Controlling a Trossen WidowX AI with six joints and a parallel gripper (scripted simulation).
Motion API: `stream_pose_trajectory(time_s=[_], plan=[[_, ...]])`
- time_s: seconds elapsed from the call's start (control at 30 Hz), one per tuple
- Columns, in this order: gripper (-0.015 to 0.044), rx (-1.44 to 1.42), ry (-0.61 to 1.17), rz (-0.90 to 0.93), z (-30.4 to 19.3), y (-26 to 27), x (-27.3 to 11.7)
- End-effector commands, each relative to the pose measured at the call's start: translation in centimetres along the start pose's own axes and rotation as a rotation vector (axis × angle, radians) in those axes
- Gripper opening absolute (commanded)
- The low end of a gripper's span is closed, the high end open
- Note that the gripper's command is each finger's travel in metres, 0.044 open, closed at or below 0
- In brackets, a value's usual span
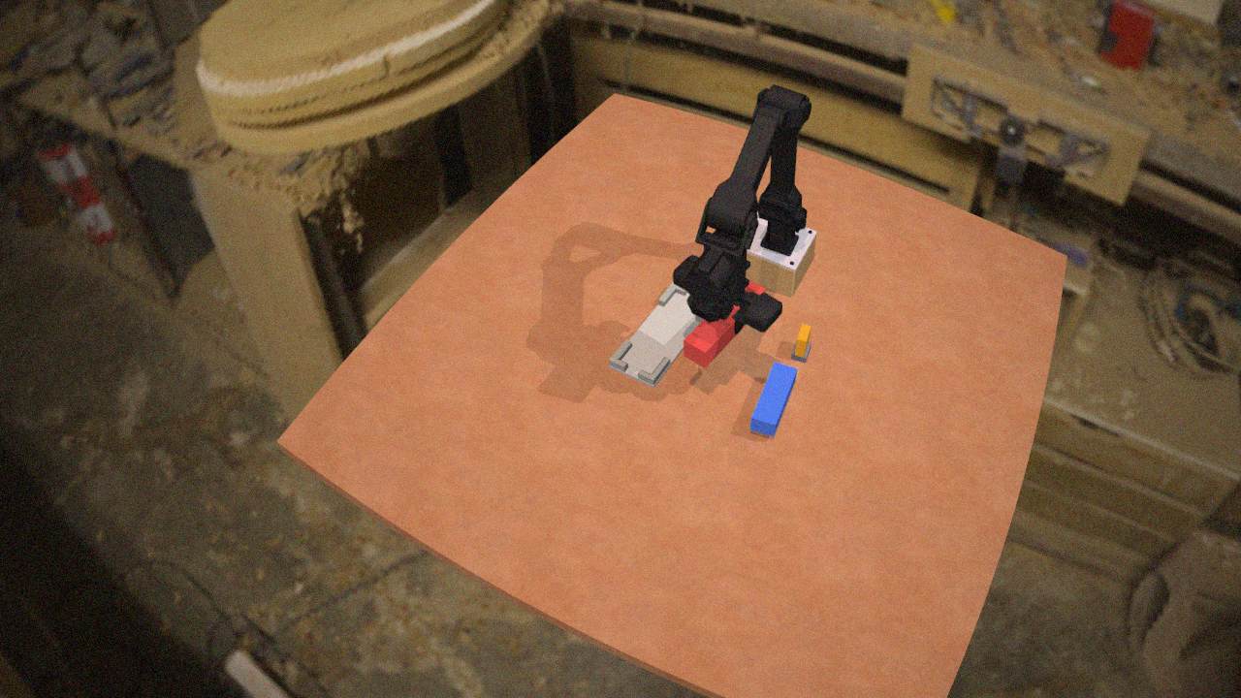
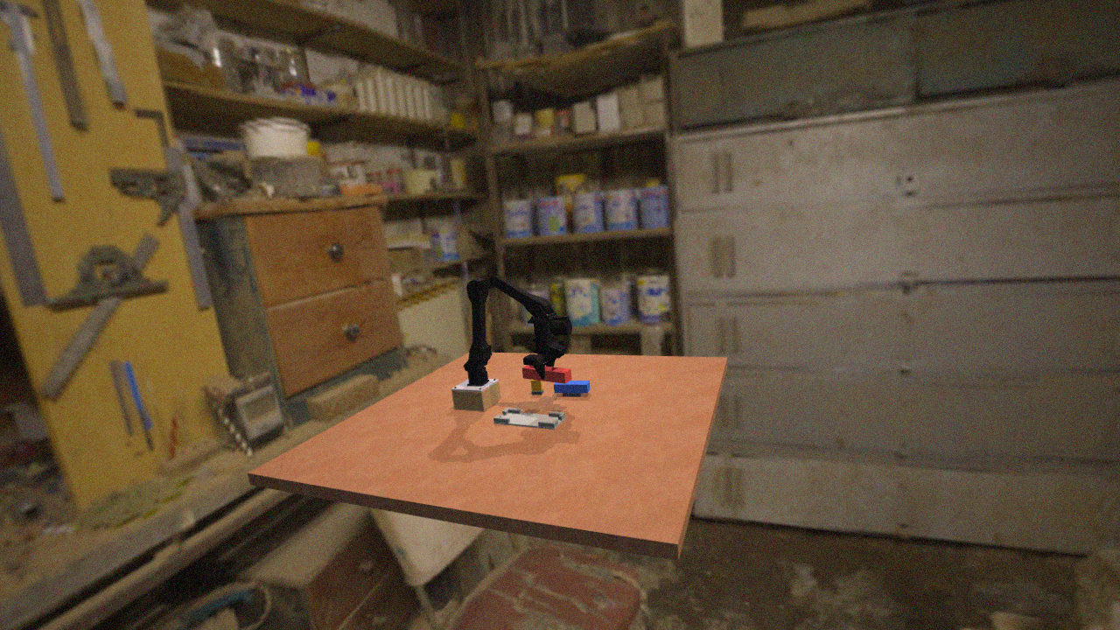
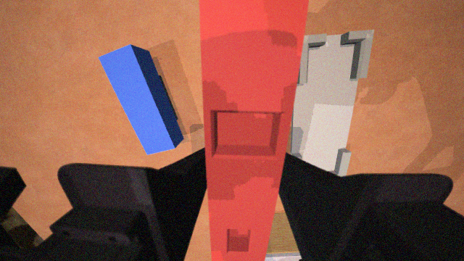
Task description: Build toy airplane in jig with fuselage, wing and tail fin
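Note:
The red fuselage [image 1: 711, 339] [image 2: 557, 375] [image 3: 250, 72] is held above the table between the fingers of my gripper [image 3: 241, 151], which is shut on it. Its large and small sockets face up in the wrist view. The pale grey cradle [image 1: 663, 328] [image 2: 528, 420] [image 3: 326, 87] is empty, on the table beside and below the fuselage. The blue wing [image 1: 772, 400] [image 2: 572, 388] [image 3: 138, 98] lies on the table, on the fuselage's other side; a dark tab shows low on its side. The orange tail fin [image 1: 803, 338] [image 2: 536, 386] stands on its dark grey base near the wing.
The arm's base block [image 1: 780, 260] [image 2: 476, 395] stands on the table behind the cradle and the tail fin. The orange-brown table top [image 1: 521, 468] [image 2: 611, 470] reaches out on all sides to its edges.

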State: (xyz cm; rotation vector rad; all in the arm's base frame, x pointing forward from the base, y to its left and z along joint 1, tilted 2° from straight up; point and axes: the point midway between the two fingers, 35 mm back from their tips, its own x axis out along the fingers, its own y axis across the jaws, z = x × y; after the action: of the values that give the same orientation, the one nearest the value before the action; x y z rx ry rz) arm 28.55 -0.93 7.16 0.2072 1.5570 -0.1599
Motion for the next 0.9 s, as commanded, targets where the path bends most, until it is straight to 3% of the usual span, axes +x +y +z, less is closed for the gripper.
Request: stream_pose_trajectory(time_s=[0.0, 0.2, 0.87], plan=[[0.0000, -0.005, -0.012, 0.000, 0.0, 0.0, -1.4], [0.0000, -0.005, -0.011, 0.000, -0.3, -0.1, -2.5], [0.0000, -0.045, -0.012, -0.004, 1.3, -5.3, 0.3]])
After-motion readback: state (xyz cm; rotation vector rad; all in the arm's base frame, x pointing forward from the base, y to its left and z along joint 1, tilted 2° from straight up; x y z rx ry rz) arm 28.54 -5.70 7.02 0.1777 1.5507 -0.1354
